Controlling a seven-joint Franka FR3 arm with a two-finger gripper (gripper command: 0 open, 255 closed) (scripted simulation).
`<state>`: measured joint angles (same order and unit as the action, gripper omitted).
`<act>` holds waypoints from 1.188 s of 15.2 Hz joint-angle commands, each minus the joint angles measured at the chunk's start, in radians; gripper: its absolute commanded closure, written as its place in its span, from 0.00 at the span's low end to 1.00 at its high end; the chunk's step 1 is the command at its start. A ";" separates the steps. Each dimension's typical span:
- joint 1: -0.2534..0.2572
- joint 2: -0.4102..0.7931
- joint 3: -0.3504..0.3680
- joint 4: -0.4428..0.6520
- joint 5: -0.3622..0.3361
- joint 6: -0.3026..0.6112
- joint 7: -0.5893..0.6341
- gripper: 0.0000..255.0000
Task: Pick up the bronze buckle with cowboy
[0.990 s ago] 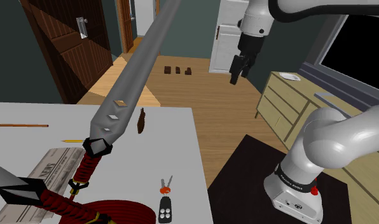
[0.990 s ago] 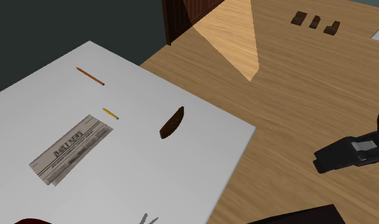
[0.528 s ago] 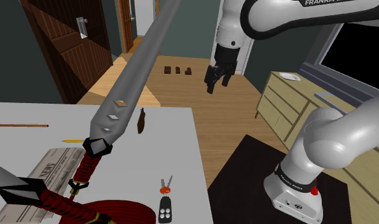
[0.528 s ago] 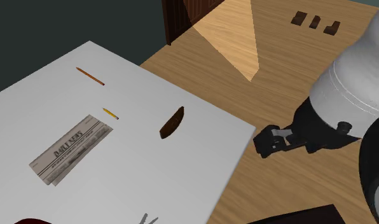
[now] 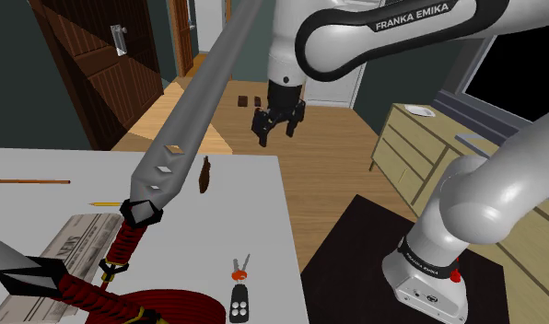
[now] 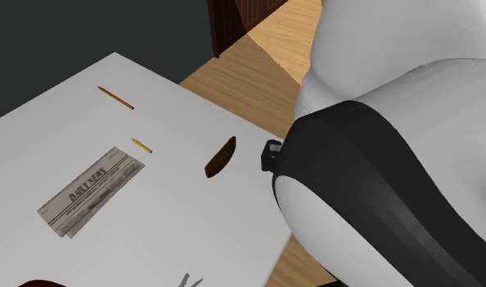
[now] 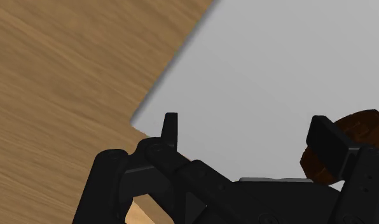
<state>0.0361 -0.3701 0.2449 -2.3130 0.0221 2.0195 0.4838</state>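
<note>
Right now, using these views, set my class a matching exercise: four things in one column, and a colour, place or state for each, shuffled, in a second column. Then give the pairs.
Things
1. buckle
2. newspaper
3. end effector
4. key fob

Descriptions
A. black, next to keys on the white table
B. open, in the air, holding nothing
C. dark brown, lying apart from the other things
D. flat, beside a short yellow pencil

Pairs: 1-C, 2-D, 3-B, 4-A
</note>
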 commanded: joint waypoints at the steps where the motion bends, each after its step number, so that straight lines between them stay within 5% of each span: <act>1: -0.005 0.074 0.030 0.037 -0.016 0.041 0.060 0.00; 14: 0.042 0.596 0.120 0.466 -0.257 0.111 0.461 0.00; 18: 0.052 0.633 0.113 0.469 -0.277 0.142 0.484 0.00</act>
<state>0.0862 0.2560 0.3587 -1.8404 -0.2501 2.1514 0.9609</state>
